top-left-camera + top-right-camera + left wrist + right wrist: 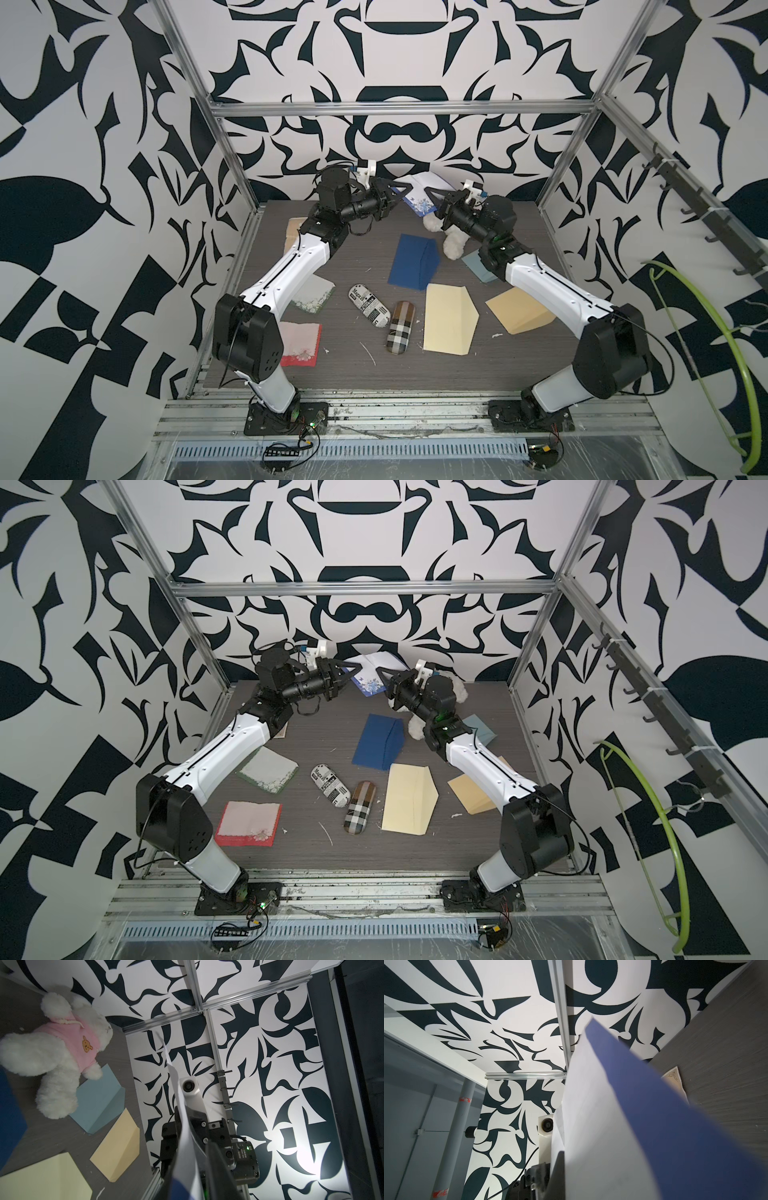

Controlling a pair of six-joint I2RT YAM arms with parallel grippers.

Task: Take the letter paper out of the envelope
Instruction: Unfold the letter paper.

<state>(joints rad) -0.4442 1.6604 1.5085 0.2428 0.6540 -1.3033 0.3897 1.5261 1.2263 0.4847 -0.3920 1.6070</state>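
Envelopes: four. All lie flat on the counter below the jaws: dark blue, pale yellow, tan and grey-blue.
Snowflake-printed blue-and-white letter paper: one, up between the two sets of jaws.
Letter papers on the counter: two, white with a green edge and pink with a red edge.
Oblong cases: two, newsprint-patterned and plaid.
Plush white bear in pink top: one, beneath the right jaws.
Beige ornamented card: one.
Robot arms: two.
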